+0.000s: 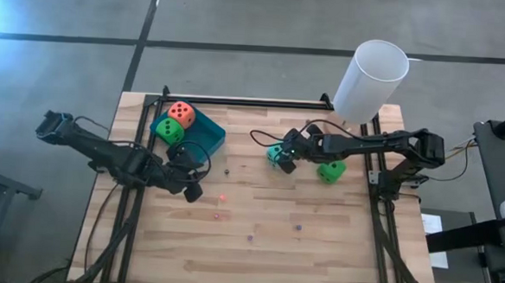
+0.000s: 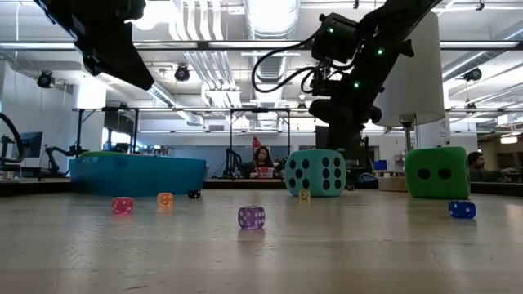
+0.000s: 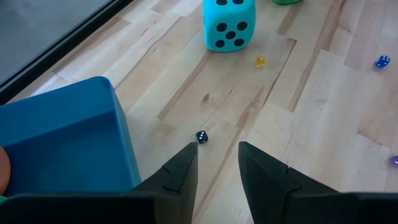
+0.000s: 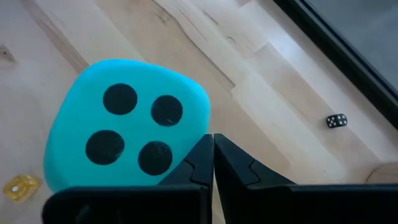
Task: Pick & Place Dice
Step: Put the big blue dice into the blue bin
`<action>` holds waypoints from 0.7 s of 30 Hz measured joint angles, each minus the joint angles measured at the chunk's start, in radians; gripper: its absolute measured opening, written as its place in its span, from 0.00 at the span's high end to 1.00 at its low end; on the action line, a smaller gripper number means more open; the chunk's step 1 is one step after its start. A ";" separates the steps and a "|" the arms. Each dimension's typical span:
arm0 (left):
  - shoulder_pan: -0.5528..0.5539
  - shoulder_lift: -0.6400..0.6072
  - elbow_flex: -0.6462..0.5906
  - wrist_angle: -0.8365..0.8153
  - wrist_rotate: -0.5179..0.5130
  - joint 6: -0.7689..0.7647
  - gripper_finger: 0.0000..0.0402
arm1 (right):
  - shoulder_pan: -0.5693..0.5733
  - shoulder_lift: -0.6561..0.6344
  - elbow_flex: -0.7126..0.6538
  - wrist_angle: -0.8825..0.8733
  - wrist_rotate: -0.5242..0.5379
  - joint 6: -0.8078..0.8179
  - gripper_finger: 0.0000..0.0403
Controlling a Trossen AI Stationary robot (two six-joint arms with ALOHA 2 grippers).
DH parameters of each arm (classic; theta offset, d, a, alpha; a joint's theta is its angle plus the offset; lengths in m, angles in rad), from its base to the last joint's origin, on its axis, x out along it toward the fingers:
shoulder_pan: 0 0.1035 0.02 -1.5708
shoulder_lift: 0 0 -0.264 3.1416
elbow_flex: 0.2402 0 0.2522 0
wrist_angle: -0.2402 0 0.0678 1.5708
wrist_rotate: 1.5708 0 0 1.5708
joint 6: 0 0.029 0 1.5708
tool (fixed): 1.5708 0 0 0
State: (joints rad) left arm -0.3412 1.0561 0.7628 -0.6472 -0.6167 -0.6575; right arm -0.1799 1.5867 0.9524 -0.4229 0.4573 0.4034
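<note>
The blue tray [image 1: 208,135] stands at the far left and holds an orange-red die [image 1: 181,113] and a green die [image 1: 170,131]. A teal die [image 1: 275,152] rests on the table near the middle. A second green die [image 1: 331,171] rests to its right. My right gripper [image 4: 213,138] is shut and slants down at the teal die's [image 4: 124,130] right side. My left gripper [image 3: 217,152] hangs open above the table, just near of the tray [image 3: 68,137], with nothing between its fingers. My right gripper has its shut fingertips at the teal die's edge [image 4: 200,127], slanting down from the table's right. Whether they touch the die, I cannot tell. The die sits flat on the table.
Tiny dice lie scattered on the wood: black [image 3: 201,137], yellow [image 3: 260,61], blue [image 2: 462,209], purple [image 2: 251,217], pink [image 2: 122,205], orange [image 2: 165,199]. A tall white cylinder [image 1: 371,78] stands at the far right corner. A black rail [image 1: 246,101] runs along the far edge.
</note>
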 joint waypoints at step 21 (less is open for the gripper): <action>0.000 0.000 0.000 0.000 0.000 0.004 0.70 | 0.012 0.001 -0.001 0.018 -0.078 -0.011 0.98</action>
State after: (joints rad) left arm -0.3412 1.0561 0.7628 -0.6470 -0.6167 -0.6538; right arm -0.1674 1.5874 0.9516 -0.4047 0.3796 0.3927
